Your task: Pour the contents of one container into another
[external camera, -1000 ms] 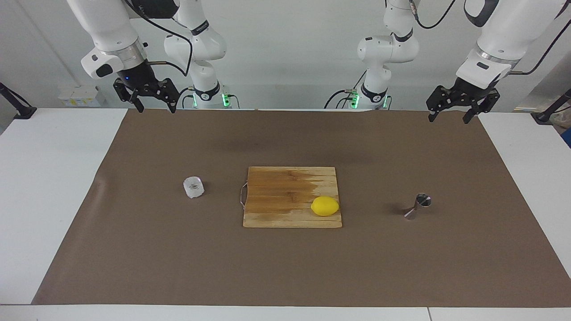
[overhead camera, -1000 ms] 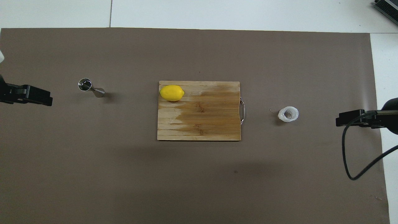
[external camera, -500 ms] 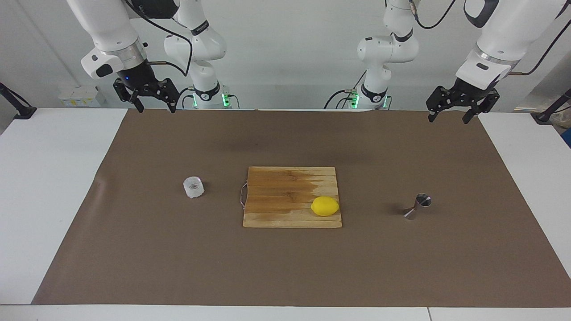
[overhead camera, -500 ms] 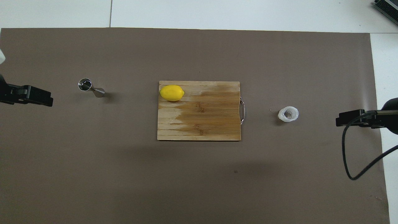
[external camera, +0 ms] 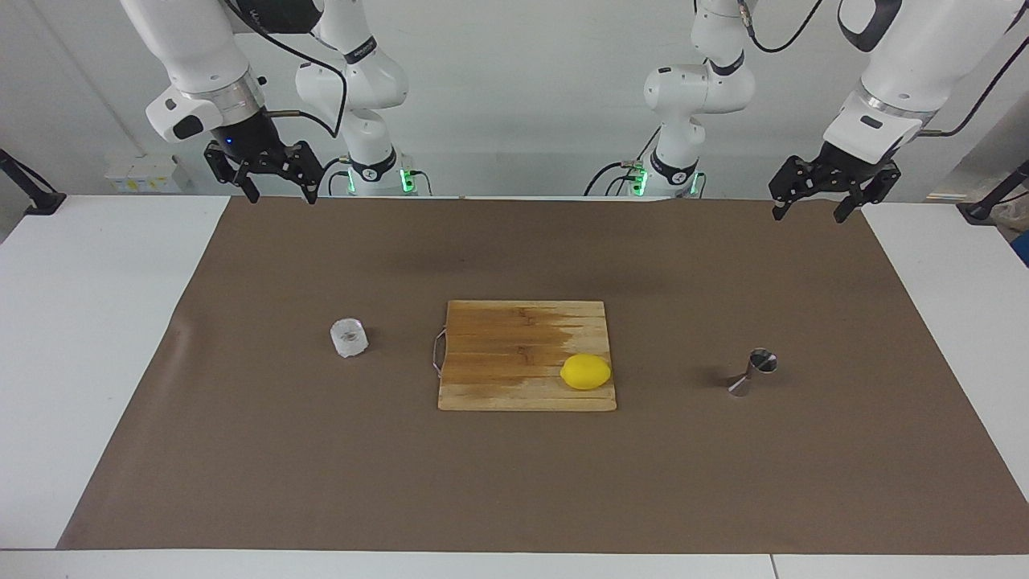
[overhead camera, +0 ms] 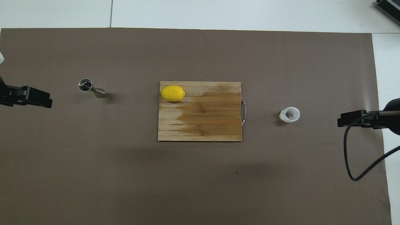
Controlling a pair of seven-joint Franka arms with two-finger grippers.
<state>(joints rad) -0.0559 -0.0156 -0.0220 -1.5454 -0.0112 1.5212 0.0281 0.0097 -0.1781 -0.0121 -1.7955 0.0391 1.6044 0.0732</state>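
Observation:
The small translucent white cup (external camera: pixel 349 338) (overhead camera: pixel 290 114) stands upright on the brown mat toward the right arm's end of the table. The steel hourglass jigger (external camera: pixel 752 373) (overhead camera: pixel 91 88) stands on the mat toward the left arm's end. My right gripper (external camera: pixel 280 193) (overhead camera: pixel 339 120) hangs open and empty, high above the mat's edge by the robots. My left gripper (external camera: pixel 812 211) (overhead camera: pixel 50 100) also hangs open and empty, raised over the mat's edge at its own end. Neither gripper is close to either container.
A wooden cutting board (external camera: pixel 514 338) (overhead camera: pixel 206 118) with a metal handle lies mid-mat between the two containers. A yellow lemon (external camera: pixel 585 371) (overhead camera: pixel 172 93) rests on its corner toward the jigger. A black cable (overhead camera: pixel 353 156) loops by the right gripper.
Both arms have shifted only very slightly. The cup, jigger, board and lemon have not moved.

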